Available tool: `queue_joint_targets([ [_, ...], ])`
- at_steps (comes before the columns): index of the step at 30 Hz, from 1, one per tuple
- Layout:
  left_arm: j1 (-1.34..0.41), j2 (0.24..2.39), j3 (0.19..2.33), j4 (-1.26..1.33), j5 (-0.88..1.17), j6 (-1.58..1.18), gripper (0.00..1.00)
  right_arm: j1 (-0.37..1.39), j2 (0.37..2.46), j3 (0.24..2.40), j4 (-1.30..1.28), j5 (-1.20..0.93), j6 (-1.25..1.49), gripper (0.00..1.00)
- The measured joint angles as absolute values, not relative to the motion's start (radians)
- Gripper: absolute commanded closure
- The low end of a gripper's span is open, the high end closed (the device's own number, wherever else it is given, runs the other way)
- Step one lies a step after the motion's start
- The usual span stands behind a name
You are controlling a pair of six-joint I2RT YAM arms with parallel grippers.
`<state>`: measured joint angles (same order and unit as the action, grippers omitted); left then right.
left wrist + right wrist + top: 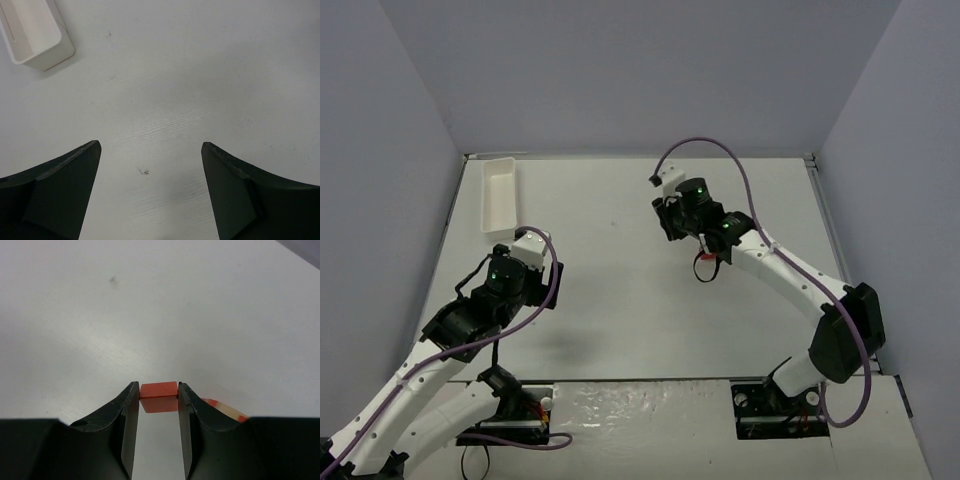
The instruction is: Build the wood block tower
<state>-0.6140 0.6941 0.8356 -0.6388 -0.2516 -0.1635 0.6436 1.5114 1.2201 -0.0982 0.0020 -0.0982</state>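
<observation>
My right gripper [159, 390] is shut on a small bright red cube [159, 396] and holds it above the white table. In the top view this gripper [672, 222] is at the back centre-right. The wood block tower [226, 409] shows only as a red and tan sliver past the right finger, close beside the held cube. In the top view the right arm hides it. My left gripper [150, 150] is open and empty over bare table at the left.
A long white tray [500, 195] lies at the back left, and its near end shows in the left wrist view [35, 37]. Grey walls close in the table [620, 330] on three sides.
</observation>
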Motion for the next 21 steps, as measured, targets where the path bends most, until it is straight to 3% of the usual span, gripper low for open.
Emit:
queue_joint_targets([
  [11,-0.606,0.715,0.836,-0.638,-0.244,-0.163,0.21,0.407,1.453,1.202,-0.132,0.033,0.003,1.0],
  [21,-0.593,0.734,0.836,-0.638,-0.232,-0.163,0.21,0.348,1.494,1.202,-0.139,-0.007,0.042,1.0],
])
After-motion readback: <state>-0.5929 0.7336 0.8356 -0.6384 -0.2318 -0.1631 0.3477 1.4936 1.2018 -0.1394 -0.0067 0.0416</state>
